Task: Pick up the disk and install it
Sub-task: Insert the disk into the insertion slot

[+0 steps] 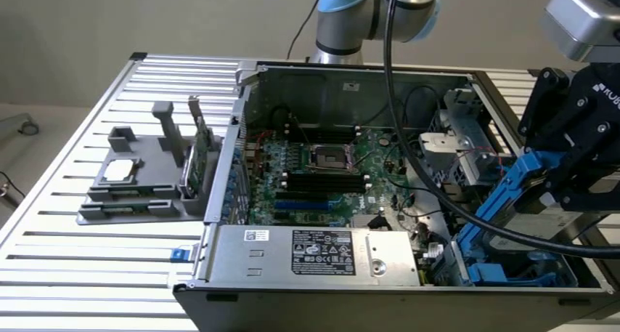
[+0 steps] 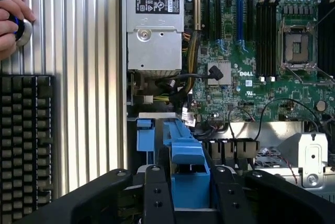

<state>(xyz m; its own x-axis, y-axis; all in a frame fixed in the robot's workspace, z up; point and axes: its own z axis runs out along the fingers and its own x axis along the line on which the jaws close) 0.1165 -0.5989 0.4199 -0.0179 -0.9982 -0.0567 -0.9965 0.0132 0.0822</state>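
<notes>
The disk (image 1: 510,194) hangs tilted over the open computer case's (image 1: 339,92) end on the exterior view's right, its blue carrier edge facing up. My gripper (image 1: 559,189) is shut on it from above. In the wrist view, the two black fingers (image 2: 155,192) clamp the blue carrier of the disk (image 2: 184,148) between them, above the drive bay beside the motherboard (image 2: 261,51). Another blue carrier (image 1: 489,274) sits in the bay just below the held disk.
The power supply (image 1: 310,248) lies along the case's near side. A grey fixture (image 1: 136,190) on the slatted table holds a silver chip (image 1: 121,171) and a green card (image 1: 199,158). A keyboard (image 2: 26,140) and a person's hand (image 2: 10,25) show beside the case. A thick black cable (image 1: 393,92) hangs across.
</notes>
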